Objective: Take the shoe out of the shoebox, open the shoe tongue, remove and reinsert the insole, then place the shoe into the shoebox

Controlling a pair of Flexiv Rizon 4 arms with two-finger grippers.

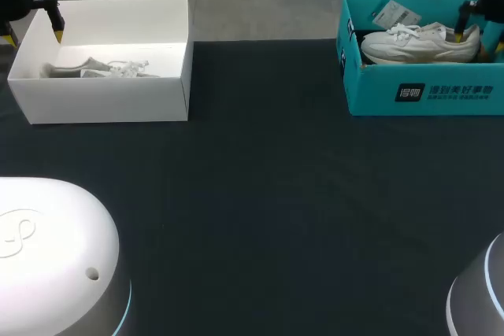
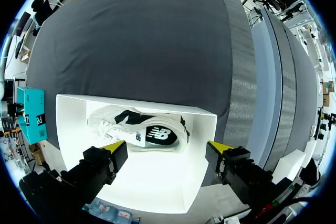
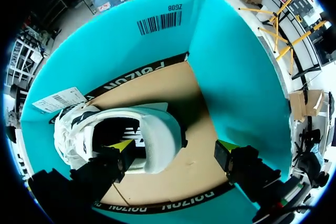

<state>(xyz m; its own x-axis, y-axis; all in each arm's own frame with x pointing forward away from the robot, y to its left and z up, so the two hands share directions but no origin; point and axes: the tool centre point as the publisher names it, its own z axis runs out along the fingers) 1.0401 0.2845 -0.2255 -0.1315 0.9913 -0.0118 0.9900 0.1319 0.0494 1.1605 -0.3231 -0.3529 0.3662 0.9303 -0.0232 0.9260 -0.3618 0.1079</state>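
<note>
Head view: our white shoe (image 1: 421, 43) sits upright in the teal shoebox (image 1: 425, 92) at the far right of the dark table (image 1: 268, 194).
Our right gripper (image 3: 175, 145) hangs over its heel, fingers spread. Our left gripper (image 2: 168, 145), also spread, hovers above a white box (image 1: 102, 100) holding another shoe (image 2: 139, 129).

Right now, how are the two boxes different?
The white box is plain; the teal box has print on its front. The white box sits far left, the teal box far right. Both shoes stand upright. Both boxes are open, each holding one shoe.
</note>
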